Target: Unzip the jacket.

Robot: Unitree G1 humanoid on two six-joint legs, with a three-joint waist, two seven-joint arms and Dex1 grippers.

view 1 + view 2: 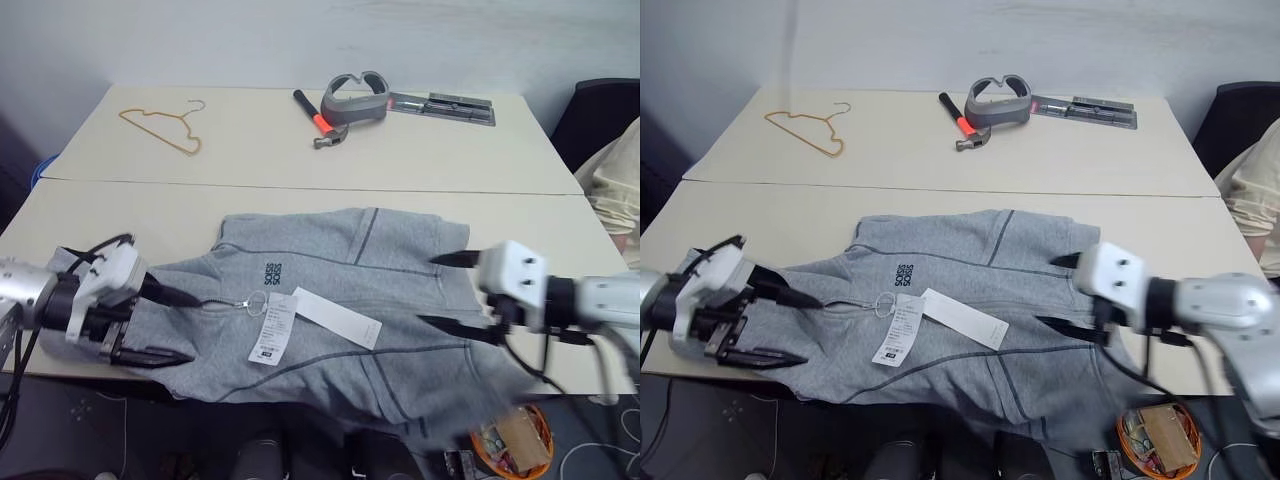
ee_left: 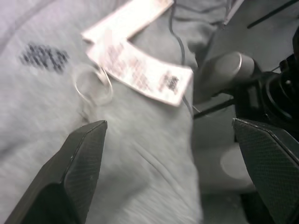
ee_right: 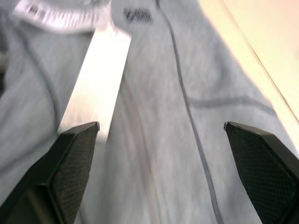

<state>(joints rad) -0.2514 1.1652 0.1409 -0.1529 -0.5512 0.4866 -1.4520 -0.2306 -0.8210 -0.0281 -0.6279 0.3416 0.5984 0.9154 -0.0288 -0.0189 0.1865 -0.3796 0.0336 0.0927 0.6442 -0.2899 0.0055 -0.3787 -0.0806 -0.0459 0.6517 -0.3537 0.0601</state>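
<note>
We see the jacket (image 1: 340, 310) lying flat on the near table (image 1: 120, 215), its collar toward the left and its lower part draped over the near edge on the right. It looks zipped up; the zip line runs left to right through the middle, with a small ring (image 1: 256, 301) on the pull and two white paper tags (image 1: 300, 322) lying over it just right of the black chest logo (image 1: 271, 272).

Our left hand (image 1: 170, 325) hangs released at the collar end, fingers spread wide and grasping nothing, one finger reaching toward the ring. Our right hand (image 1: 455, 292) is likewise released, fingers wide apart above the jacket's right half, holding nothing.

We judge the unzipping not yet begun: neither the pull nor the fabric is gripped.

What could go wrong from here:
- The tags cover part of the zip line, so we might pinch paper instead of the pull and only tug the tag.
- The ring is thin and lies flat on soft fleece; fingers may close on fabric and bunch it.
- With no hand pinning the collar, pulling the slider could drag the whole jacket toward the near edge, where its hanging weight may slide it off.

On the far table lie a hanger (image 1: 160, 128), a hammer (image 1: 315, 121) and grey goggles (image 1: 356, 97), well apart from our work.
</note>
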